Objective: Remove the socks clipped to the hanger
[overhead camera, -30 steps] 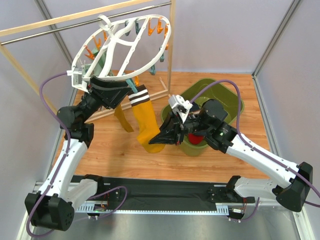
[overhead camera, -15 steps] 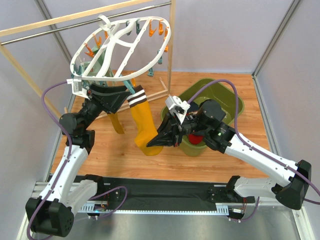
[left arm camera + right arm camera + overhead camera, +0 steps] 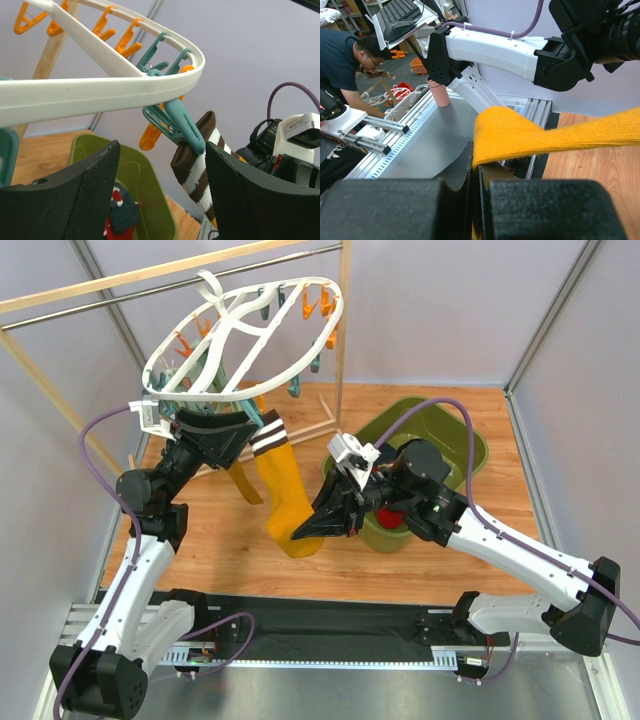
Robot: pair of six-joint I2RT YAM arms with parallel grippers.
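Wooden tabletop [image 3: 200, 540] lies below both arms. Right gripper [image 3: 300, 530] is clenched on the toe of the mustard sock [image 3: 280, 485]. The sock's striped cuff, up and away from it, sits pinched in a teal clip [image 3: 182, 122] on the hanger [image 3: 322, 340]. Left gripper [image 3: 162, 150] gapes beneath the rim, gripping nothing. A pull could swing the unsteadied hanger along its rail [image 3: 100, 304] instead of freeing the cuff, or the toe could slip out.

Left wrist cam: the mustard sock [image 3: 199, 172] drops off the bottom edge just below its striped cuff. The hanger [image 3: 100, 92] gets chopped by the left edge, and the spread-open left pincer [image 3: 161, 150] leaves most of the green bin [image 3: 150, 182] in view, so the red and dark stuff inside is visible. Right wrist cam: the sock's end vanishes into the clamped right pincer [image 3: 474, 165] and the rest runs off the right edge.
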